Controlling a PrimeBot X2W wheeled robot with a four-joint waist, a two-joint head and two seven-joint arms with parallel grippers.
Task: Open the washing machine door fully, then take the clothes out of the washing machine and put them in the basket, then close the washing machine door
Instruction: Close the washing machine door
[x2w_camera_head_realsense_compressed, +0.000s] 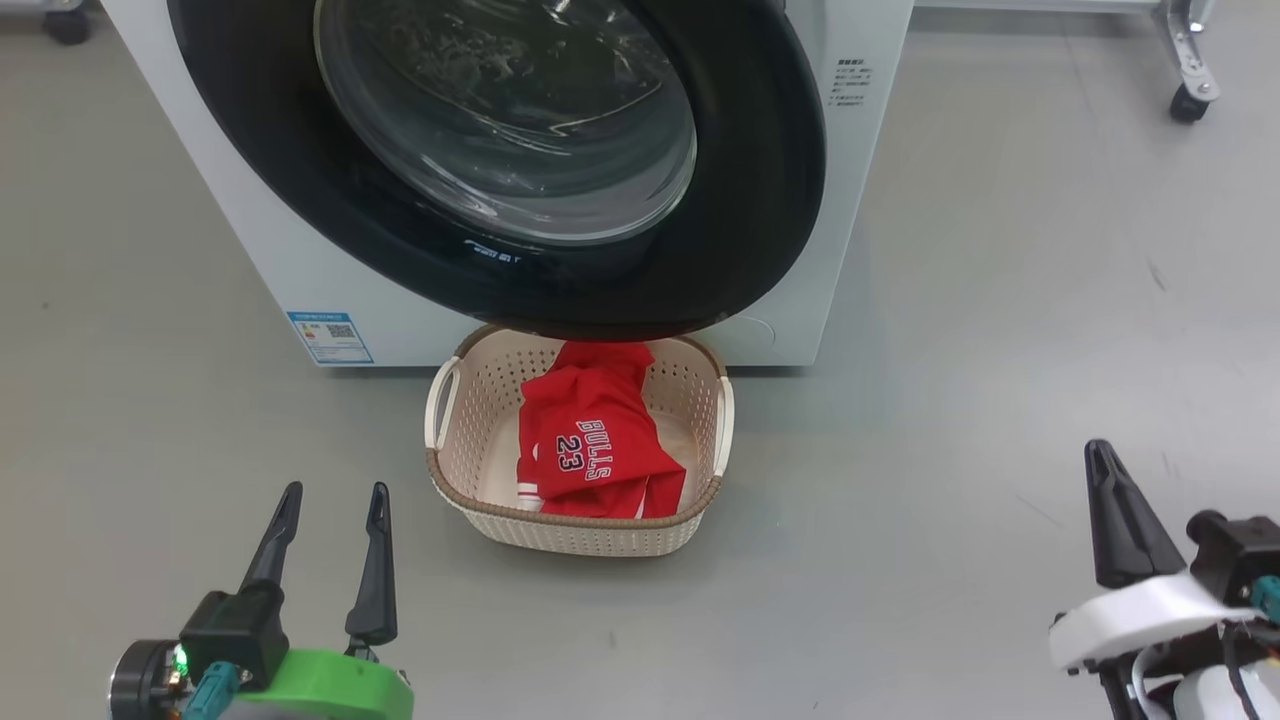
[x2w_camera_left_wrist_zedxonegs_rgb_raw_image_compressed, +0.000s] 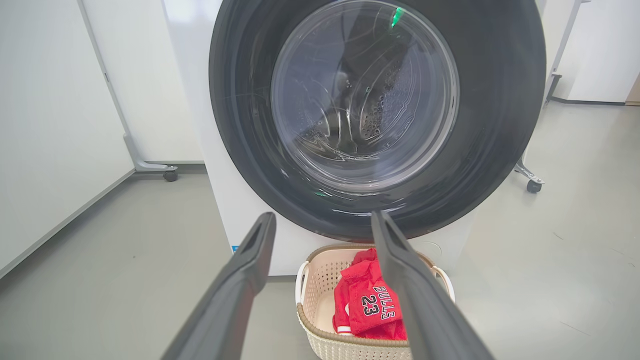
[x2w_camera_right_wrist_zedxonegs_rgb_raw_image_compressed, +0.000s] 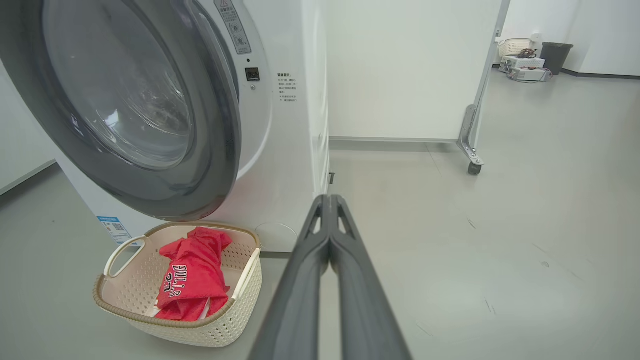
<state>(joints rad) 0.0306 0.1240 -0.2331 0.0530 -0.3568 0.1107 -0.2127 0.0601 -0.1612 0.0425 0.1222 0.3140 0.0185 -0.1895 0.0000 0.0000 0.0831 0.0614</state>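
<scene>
One red jersey (x2w_camera_head_realsense_compressed: 600, 440), lying inside the basket (x2w_camera_head_realsense_compressed: 560, 535) on the floor (x2w_camera_head_realsense_compressed: 1000, 350), just before the washing machine (x2w_camera_head_realsense_compressed: 260, 250); washing machine door (x2w_camera_head_realsense_compressed: 760, 200) ajar, overhanging the basket. Left tool (x2w_camera_head_realsense_compressed: 336, 490): fingers spread, empty. Right tool (x2w_camera_head_realsense_compressed: 1100, 455): clenched, empty.

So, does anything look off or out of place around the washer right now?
The door looks not quite shut. In the right wrist view its right edge stands off the washer front and the latch slot shows uncovered. Otherwise the jersey sits crumpled in the basket, and nothing is spilled on the floor.
</scene>
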